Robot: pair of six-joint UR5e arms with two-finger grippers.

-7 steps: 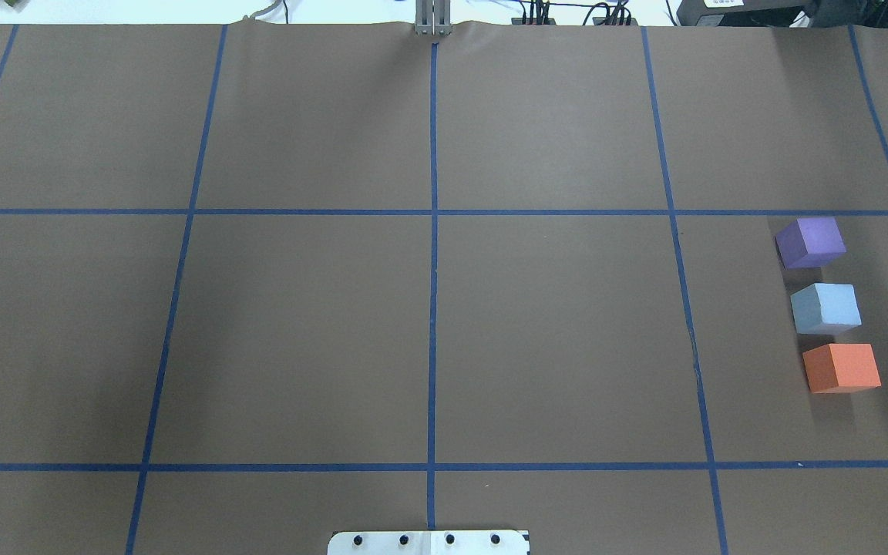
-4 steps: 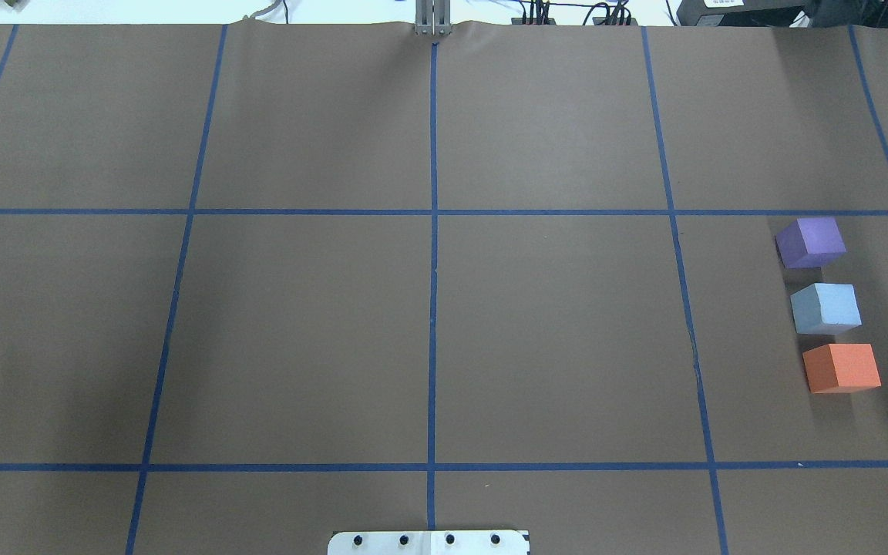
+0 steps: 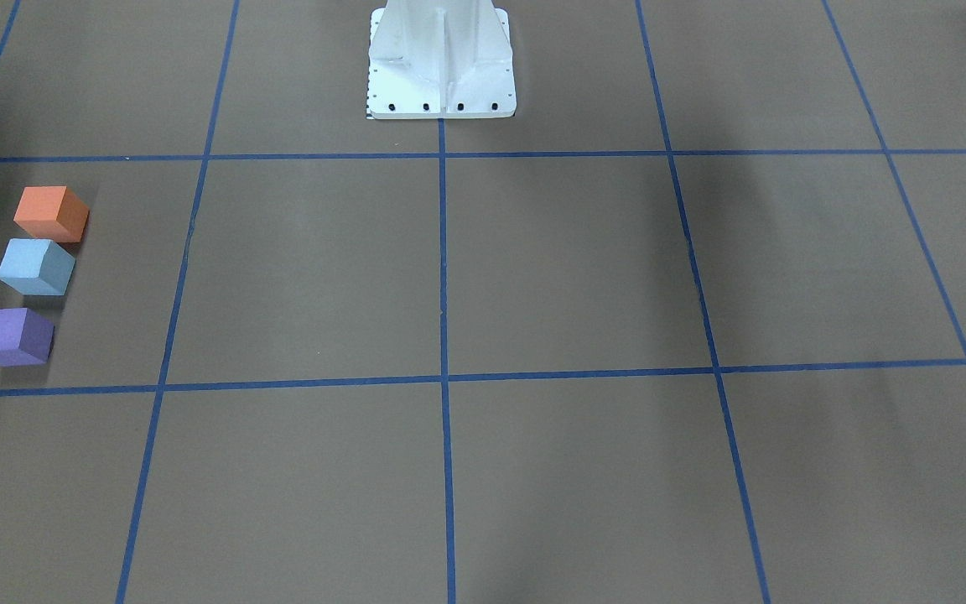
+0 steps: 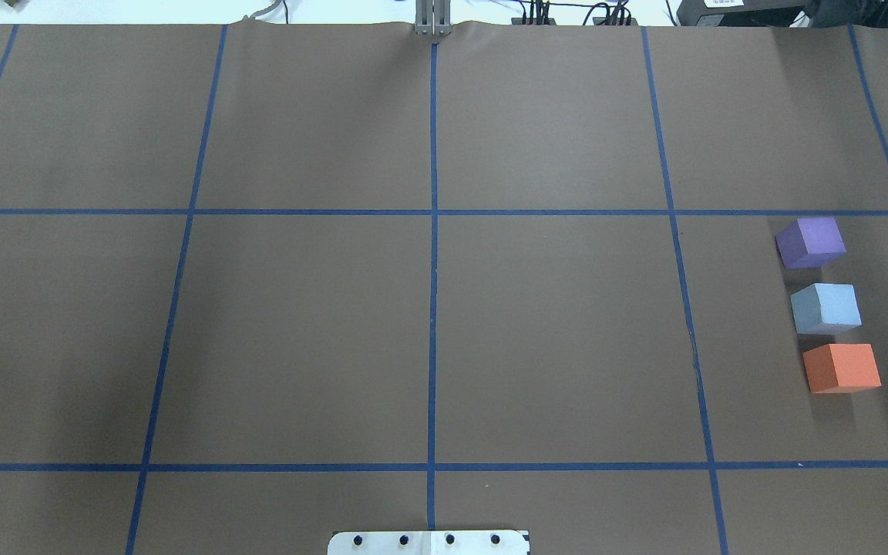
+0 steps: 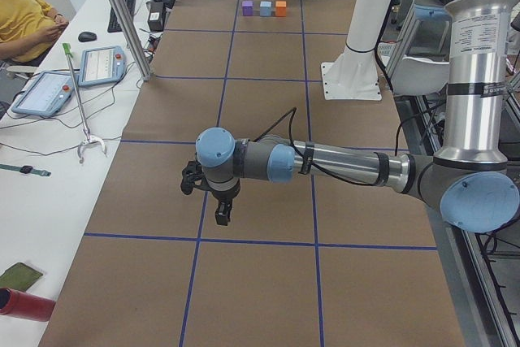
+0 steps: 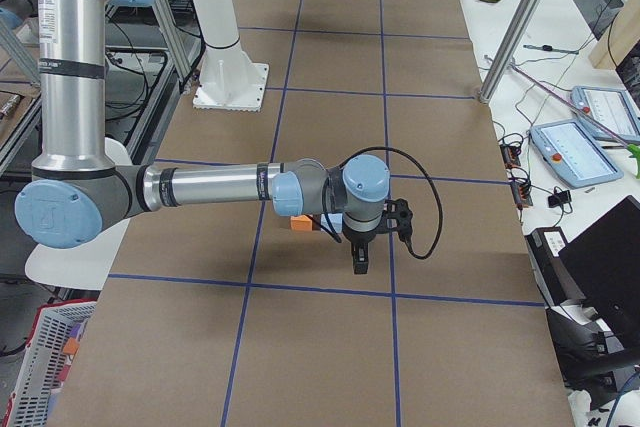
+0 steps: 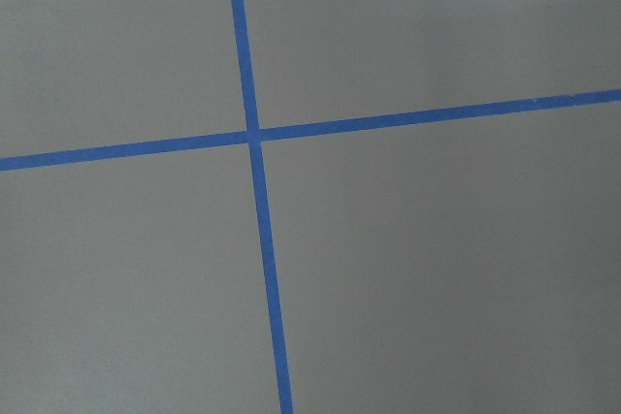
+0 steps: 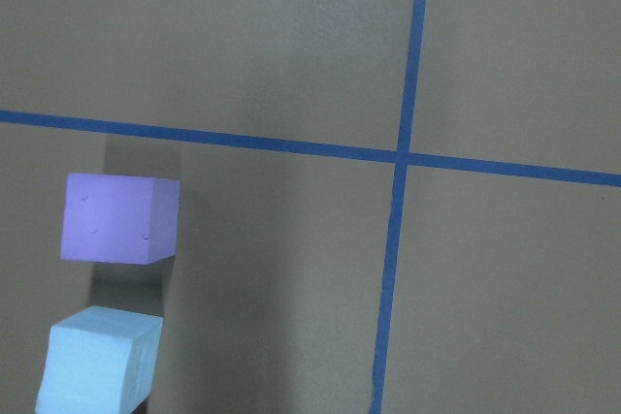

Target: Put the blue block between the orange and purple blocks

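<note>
The blue block [image 4: 825,307] sits on the brown table between the purple block [image 4: 812,241] and the orange block [image 4: 842,368], in a short row at the right side. The row also shows in the front view: orange [image 3: 50,213], blue [image 3: 34,266], purple [image 3: 12,336]. The right wrist view shows the purple block [image 8: 118,218] and the blue block [image 8: 97,372] below it. My left gripper [image 5: 221,215] hangs over the table's left end. My right gripper [image 6: 360,262] hangs near the blocks. I cannot tell whether either is open or shut.
Blue tape lines [image 4: 433,231] divide the table into squares. The white robot base plate [image 3: 441,59] stands at the near edge. A metal post [image 5: 122,14], tablets [image 5: 101,65] and a seated person [image 5: 24,14] are beyond the table's far edge.
</note>
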